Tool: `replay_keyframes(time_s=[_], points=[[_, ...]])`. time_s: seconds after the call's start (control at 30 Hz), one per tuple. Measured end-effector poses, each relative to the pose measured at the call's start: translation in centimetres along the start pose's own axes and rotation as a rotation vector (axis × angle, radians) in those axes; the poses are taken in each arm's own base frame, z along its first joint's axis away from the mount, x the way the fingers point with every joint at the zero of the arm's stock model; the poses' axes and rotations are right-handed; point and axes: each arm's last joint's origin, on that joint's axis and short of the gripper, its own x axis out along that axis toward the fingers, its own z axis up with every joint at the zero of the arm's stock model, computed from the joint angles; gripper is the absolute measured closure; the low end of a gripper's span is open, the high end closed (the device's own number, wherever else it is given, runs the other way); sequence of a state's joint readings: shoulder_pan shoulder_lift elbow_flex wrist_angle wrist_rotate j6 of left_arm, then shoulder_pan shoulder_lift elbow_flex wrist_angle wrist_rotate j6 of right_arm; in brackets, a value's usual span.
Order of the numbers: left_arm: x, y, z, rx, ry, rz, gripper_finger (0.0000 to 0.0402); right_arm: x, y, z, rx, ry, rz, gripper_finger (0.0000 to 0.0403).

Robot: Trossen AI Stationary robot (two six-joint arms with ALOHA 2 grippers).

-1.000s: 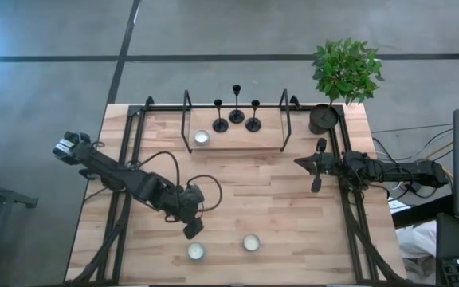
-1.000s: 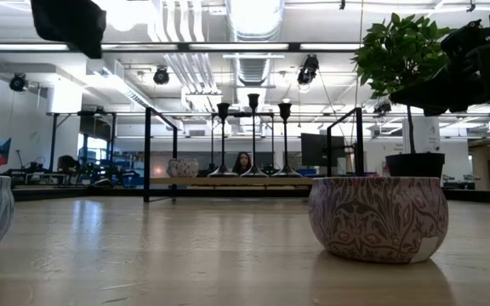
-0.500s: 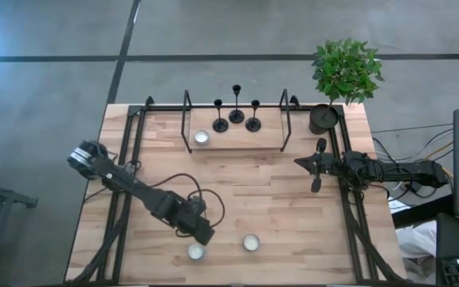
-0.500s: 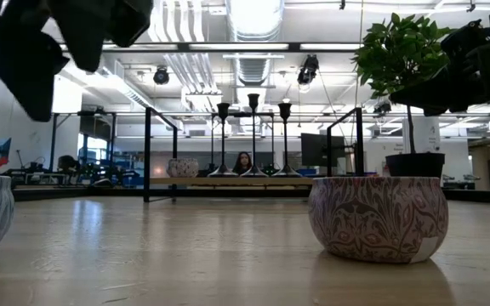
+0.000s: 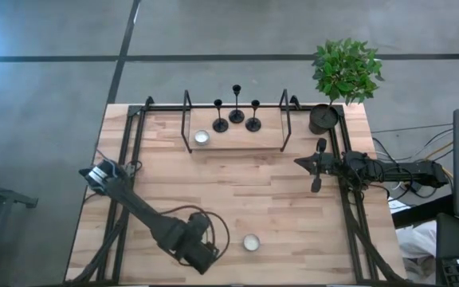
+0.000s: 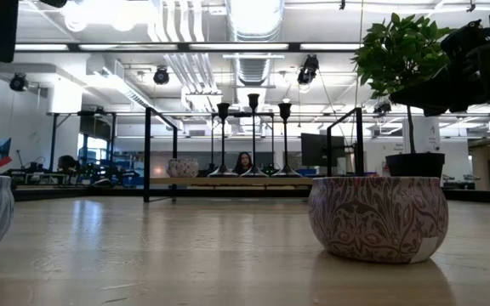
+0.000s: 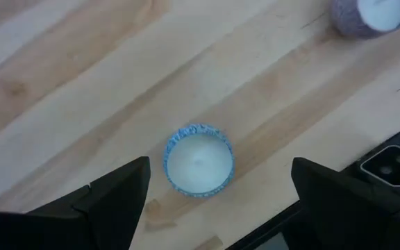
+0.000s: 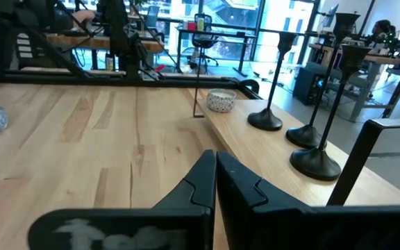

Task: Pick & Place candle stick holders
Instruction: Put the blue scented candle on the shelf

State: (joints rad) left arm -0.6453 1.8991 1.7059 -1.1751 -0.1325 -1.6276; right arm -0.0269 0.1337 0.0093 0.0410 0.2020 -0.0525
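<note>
Three candle holders (image 5: pixel 237 112) stand untouched on the raised shelf (image 5: pixel 269 137) at the surface's far edge, none yet moved. The left pincer (image 5: pixel 202 257), fingers apart, hovers over a blue tealight (image 7: pixel 199 158), having swept toward the near edge from mid-surface. The right pincer (image 5: pixel 316 166), fingers together, waits unchanged.

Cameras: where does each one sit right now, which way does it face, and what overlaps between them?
High: overhead, straight down on the table; both arms show.
Low: table height, looking level toward the candle stick holders; arm parts at top corners.
Left wrist: above a blue candle cup; left gripper open.
Right wrist: along the table; right gripper shut.
Shared: high, low and right wrist all see the holders.
</note>
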Motion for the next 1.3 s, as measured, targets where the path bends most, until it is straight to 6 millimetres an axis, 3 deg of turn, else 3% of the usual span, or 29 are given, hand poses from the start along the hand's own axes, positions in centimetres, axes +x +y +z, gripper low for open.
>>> replay_keyframes(time_s=[0.3, 0.53, 1.3], points=[[1.4, -0.5, -0.3, 0.006, 0.007, -0.05, 0.0041, 0.0, 0.0, 0.0, 0.0, 0.0, 0.0, 0.0394], [2.5, 0.2, -1.0, -0.016, 0.009, -0.01, 0.0004, 0.0, 0.0, 0.0, 0.0, 0.0, 0.0, 0.0394], [7.0, 1.7, -2.2, -0.025, 0.09, -0.042, 0.0007, 0.0, 0.0, 0.0, 0.0, 0.0, 0.0, 0.0394]])
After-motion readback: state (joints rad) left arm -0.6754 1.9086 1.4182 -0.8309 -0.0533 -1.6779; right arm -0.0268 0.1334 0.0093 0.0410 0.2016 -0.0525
